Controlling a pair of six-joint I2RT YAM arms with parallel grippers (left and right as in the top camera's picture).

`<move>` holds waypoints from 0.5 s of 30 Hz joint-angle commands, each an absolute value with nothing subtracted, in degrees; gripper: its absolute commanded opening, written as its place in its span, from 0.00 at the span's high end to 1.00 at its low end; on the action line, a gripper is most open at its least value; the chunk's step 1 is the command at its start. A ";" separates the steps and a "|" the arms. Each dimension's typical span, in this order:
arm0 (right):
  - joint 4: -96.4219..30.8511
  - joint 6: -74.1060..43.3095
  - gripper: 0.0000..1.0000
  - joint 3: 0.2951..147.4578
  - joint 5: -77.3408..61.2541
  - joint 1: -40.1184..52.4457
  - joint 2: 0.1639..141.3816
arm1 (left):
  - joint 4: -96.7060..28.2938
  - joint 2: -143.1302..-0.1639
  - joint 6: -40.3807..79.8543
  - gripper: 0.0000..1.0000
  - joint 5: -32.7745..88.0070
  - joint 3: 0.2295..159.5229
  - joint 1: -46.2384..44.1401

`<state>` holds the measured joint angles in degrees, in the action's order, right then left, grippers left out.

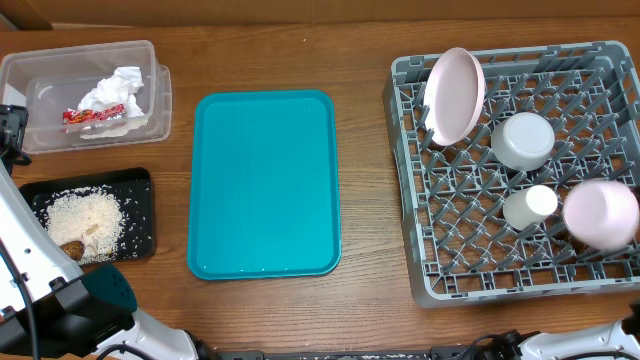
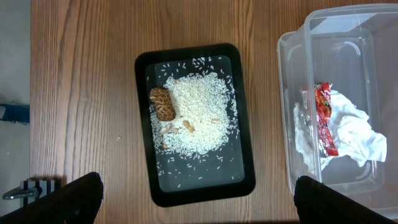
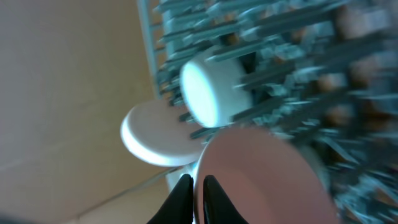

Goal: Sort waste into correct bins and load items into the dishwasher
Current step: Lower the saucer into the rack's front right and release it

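The grey dishwasher rack [image 1: 440, 250] at the right holds the pale pink plate [image 1: 452, 95] on edge, the blue-white bowl [image 1: 522, 140], the white cup [image 1: 530, 205] and the smaller pink dish [image 1: 600, 213]. In the right wrist view my right gripper [image 3: 198, 186] is closed to a narrow gap on the rim of the pink dish [image 3: 261, 174], beside the cup [image 3: 208, 93]. My left gripper [image 2: 199, 205] hangs wide open above the black tray [image 2: 245, 155], which holds rice crumbs [image 2: 199, 112] and a brown lump [image 2: 163, 102]. The clear tub [image 2: 292, 93] holds the napkin [image 2: 354, 134] and the wrapper [image 2: 324, 118].
A flat teal serving tray [image 1: 263, 180] lies in the middle of the wooden table with nothing on it. The left arm [image 1: 25, 250] runs along the table's left edge. Part of the right arm [image 1: 625, 335] shows at the bottom right corner.
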<state>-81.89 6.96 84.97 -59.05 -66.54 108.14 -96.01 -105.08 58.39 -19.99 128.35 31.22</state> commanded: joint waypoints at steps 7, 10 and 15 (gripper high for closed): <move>-78.89 -6.33 0.88 88.33 -45.21 -68.75 97.95 | -95.94 -105.62 59.33 0.00 -20.93 128.64 30.98; -77.60 -7.53 0.86 88.33 -45.08 -68.07 94.59 | -95.96 -105.62 59.33 0.00 -20.93 128.64 30.98; -77.28 -7.27 0.85 88.33 -44.99 -64.25 88.88 | -95.96 -105.62 59.31 0.00 -20.93 128.64 30.98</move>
